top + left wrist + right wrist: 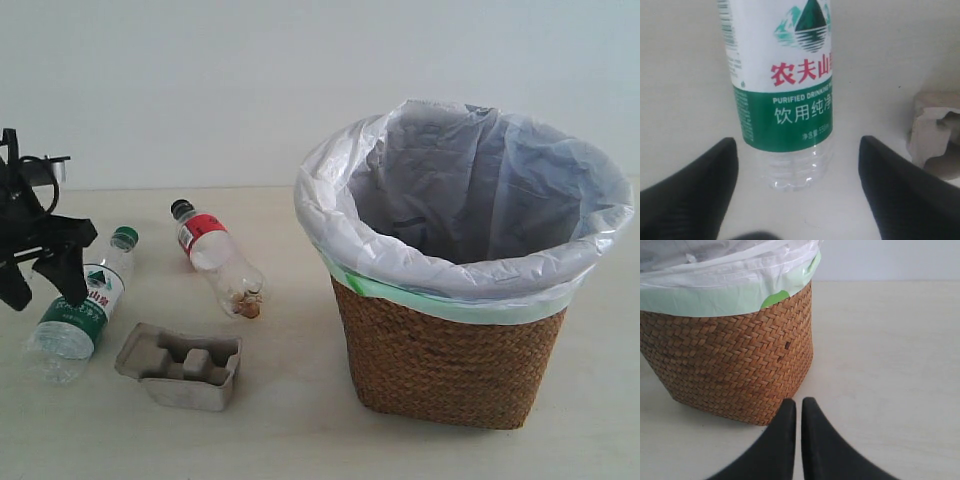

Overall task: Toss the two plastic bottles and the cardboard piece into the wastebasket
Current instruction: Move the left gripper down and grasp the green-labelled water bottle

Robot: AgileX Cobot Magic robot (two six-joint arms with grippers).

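At the far left of the pale beige surface [280, 425], the black left claw [42, 285] hangs over a small clear plastic bottle with a green cap and white-and-green label [85, 305]. The left wrist view shows this claw [797, 200] wide open, one finger on either side of the bottle's [785, 100] clear lower end, neither touching it. The bottle lies on its side, cap pointing away towards the back wall.

Just to its right, nearer the front, sits a small grey-beige moulded pulp tray with raised compartments [182, 365], upright on the surface; its edge [935, 135] shows in the left wrist view.

Behind the tray lies a second clear plastic bottle with a black cap and red label [215, 255], also on its side.

Well to the right stands a large brown woven wicker wastebasket [450, 350], lined with a white translucent plastic bag with a green edge [450, 270].

The right wrist view shows the black right claw [799, 420] closed, holding nothing, raised above the surface, off to the side of the wastebasket.
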